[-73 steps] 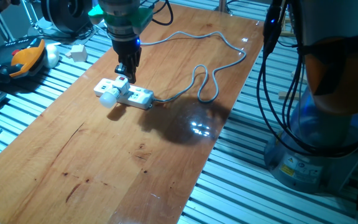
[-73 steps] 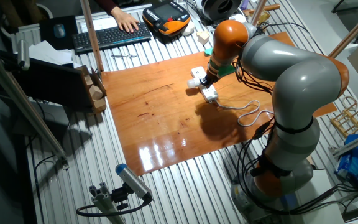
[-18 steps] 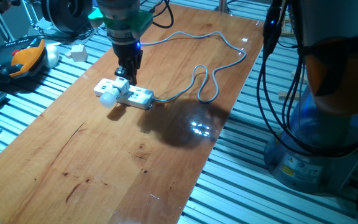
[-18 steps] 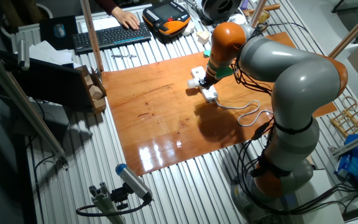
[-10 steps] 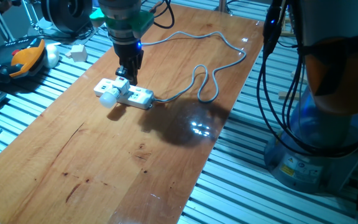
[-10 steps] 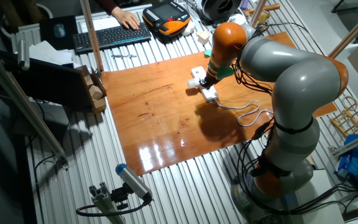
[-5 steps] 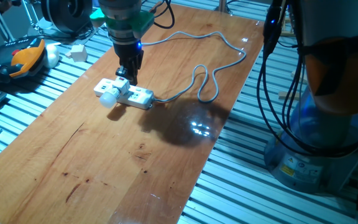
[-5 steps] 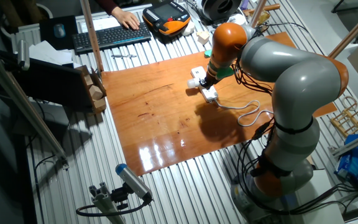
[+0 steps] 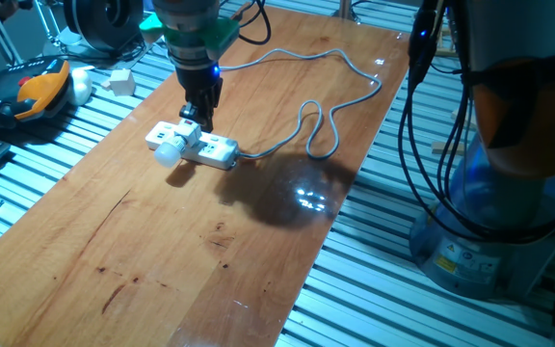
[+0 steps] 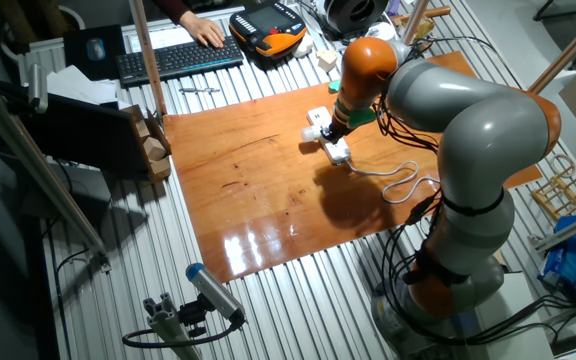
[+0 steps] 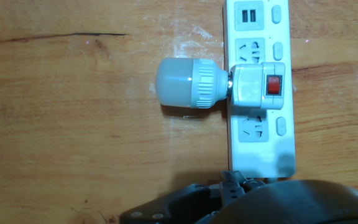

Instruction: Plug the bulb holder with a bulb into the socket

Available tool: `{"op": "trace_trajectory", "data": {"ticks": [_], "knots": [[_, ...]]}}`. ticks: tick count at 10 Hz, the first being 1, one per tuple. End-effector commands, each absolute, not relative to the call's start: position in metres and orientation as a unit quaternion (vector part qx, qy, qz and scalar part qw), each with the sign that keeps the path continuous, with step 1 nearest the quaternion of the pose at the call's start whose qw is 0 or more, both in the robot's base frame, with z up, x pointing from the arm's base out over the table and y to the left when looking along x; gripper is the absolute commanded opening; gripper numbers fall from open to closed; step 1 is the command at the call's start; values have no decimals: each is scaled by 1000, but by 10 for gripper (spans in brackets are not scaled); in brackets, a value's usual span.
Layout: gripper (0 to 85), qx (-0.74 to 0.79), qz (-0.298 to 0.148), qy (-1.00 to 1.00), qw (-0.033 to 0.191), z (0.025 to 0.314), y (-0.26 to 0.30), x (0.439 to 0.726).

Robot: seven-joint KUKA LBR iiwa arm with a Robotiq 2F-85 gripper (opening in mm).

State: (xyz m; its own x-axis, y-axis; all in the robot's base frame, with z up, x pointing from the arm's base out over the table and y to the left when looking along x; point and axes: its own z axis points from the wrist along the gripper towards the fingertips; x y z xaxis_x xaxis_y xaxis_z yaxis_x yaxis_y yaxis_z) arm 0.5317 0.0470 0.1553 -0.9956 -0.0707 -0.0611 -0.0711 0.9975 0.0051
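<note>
White socket (image 11: 258, 87), white bulb holder with a bulb (image 11: 219, 84), red switch; brown wood-grain table (image 11: 73, 124); grey cord (image 9: 316, 96)

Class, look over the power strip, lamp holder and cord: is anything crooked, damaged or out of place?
Nothing stands out. The bulb holder sits square on the socket, its bulb sticking out sideways over the wooden table.

A glossy wooden tabletop (image 9: 162, 241) lies on a ribbed metal bench (image 9: 403, 299).
</note>
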Motion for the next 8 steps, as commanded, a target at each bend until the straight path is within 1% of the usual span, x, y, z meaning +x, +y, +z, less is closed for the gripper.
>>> {"op": "trace_trajectory", "data": {"ticks": [1,5,6,8], "knots": [[0,-35,4,999,31,155,47,532],[0,-32,-2,999,36,153,46,533],[0,-32,4,999,34,152,47,533],[0,-30,2,999,37,150,46,535]]}}
